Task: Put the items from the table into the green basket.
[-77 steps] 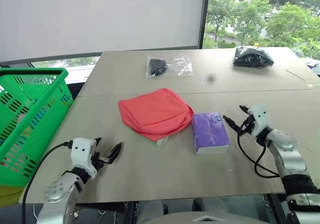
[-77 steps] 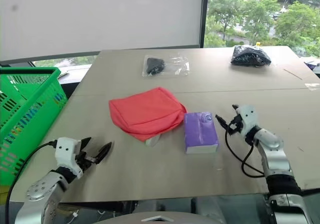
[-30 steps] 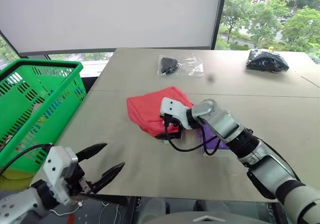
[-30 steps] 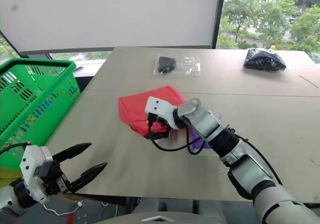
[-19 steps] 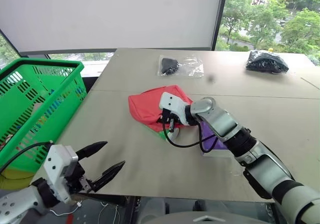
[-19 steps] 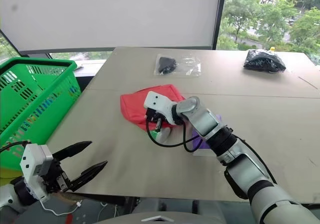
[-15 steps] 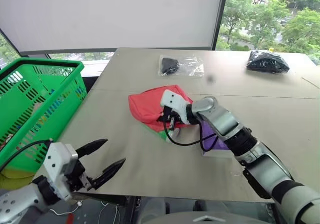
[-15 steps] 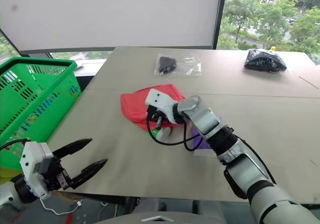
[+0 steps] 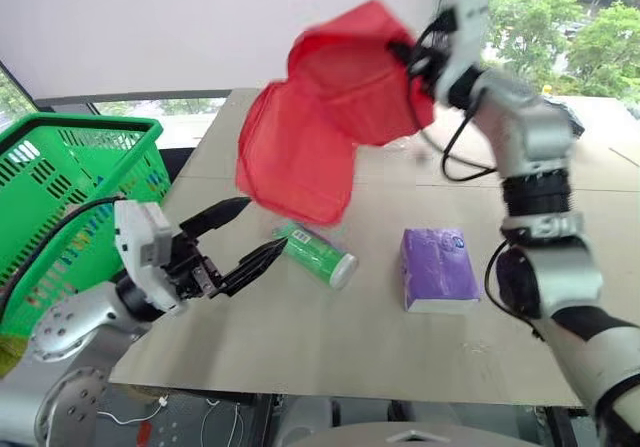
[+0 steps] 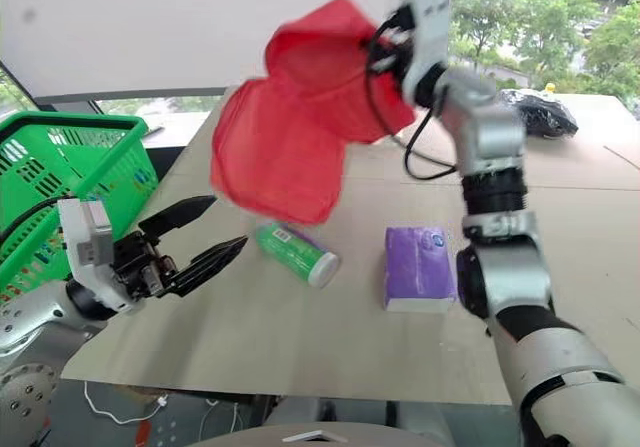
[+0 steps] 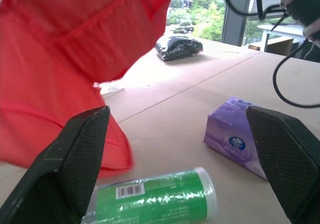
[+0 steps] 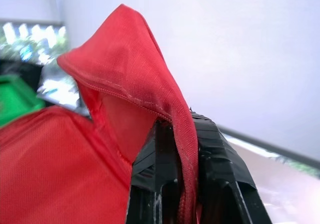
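The right gripper (image 10: 385, 39) is clenched on a fold at the top edge of the red fabric pouch (image 9: 325, 117), holding it high above the table (image 9: 330, 337), so the cloth hangs down and billows toward the robot's left. In the right wrist view the 2 black fingers pinch a seamed ridge of the fabric between them. The pouch looks light, limp and thin: it drapes freely from 1 pinch point, and a grip on a hemmed edge like this one should hold better than a grip on loose cloth, which could slide out. The left gripper (image 9: 238, 237) is spread wide and holds nothing, pointing across the near part of the table toward the green cylindrical bottle (image 9: 317, 251), which lies on its side just below the hanging cloth. That bottle is rigid and smooth and would probably roll if nudged; its middle is the place to take it. The purple soft pack (image 9: 437, 268) lies flat to the robot's right of the bottle. The black bag (image 11: 178, 47) sits far back. The green basket (image 9: 55, 202) stands off the table's left edge, and whether anything lies inside it is hard to tell through the lattice.
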You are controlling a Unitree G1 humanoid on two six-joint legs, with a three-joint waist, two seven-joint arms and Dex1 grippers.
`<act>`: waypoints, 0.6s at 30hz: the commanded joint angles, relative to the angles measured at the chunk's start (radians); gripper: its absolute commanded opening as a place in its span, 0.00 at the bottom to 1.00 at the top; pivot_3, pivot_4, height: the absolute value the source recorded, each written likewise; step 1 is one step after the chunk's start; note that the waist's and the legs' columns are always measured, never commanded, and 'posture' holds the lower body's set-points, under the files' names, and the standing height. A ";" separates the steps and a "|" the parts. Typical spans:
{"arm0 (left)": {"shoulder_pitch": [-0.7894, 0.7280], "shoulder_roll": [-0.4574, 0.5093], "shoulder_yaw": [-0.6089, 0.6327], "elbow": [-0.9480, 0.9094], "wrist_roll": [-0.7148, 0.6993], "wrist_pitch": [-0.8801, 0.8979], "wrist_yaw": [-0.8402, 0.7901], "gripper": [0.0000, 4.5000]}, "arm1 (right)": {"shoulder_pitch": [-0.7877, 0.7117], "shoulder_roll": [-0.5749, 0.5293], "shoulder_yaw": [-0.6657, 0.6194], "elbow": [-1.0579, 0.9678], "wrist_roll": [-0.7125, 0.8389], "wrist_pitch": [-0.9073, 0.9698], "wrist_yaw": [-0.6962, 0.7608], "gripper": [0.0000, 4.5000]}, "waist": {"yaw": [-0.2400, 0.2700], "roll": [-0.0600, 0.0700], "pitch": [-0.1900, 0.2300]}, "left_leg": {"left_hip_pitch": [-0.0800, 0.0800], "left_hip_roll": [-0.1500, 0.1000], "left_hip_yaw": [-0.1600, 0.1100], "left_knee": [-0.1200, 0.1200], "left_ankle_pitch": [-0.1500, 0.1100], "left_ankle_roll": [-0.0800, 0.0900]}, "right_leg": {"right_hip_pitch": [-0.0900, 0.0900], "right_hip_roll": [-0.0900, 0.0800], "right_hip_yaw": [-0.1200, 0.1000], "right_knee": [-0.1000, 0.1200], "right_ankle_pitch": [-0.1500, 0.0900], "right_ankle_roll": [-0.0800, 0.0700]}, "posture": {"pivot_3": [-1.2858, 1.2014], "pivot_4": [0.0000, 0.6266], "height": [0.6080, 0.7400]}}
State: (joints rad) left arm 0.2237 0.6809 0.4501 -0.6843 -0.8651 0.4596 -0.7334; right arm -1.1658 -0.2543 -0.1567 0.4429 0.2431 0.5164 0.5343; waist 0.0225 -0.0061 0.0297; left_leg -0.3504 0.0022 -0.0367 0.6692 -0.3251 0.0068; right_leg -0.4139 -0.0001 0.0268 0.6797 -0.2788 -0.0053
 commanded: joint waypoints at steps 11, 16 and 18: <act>-0.102 0.001 -0.088 0.030 0.024 -0.001 -0.003 1.00 | -0.113 -0.364 -0.106 0.092 -0.042 -0.155 -0.083 0.01 | -0.044 0.002 0.000 | -0.003 0.001 0.006 0.000 -0.001 0.002 | -0.005 0.001 0.006 0.001 0.000 0.000 | 0.52 0.00 1.00; -0.090 0.002 -0.086 0.031 0.030 -0.004 -0.009 1.00 | -0.174 -0.456 -0.087 0.202 -0.083 -0.229 -0.067 0.01 | -0.042 0.003 0.001 | -0.001 0.001 0.009 0.000 -0.002 0.005 | -0.005 0.001 0.008 0.003 0.000 0.000 | 0.52 0.00 1.00; -0.085 0.003 -0.081 0.032 0.034 -0.005 -0.009 1.00 | -0.210 -0.498 -0.076 0.257 -0.109 -0.263 -0.062 0.01 | -0.042 0.004 0.002 | 0.000 0.001 0.009 0.000 -0.002 0.005 | -0.004 0.002 0.009 0.003 0.000 0.000 | 0.52 0.00 1.00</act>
State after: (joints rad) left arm 0.1391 0.6795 0.3514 -0.6465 -0.8326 0.4723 -0.7391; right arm -1.3168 -0.7180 -0.2302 0.6948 0.1488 0.3051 0.4688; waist -0.0196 -0.0021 0.0314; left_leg -0.3505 0.0037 -0.0269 0.6695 -0.3275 0.0116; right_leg -0.4183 0.0017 0.0364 0.6832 -0.2788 -0.0050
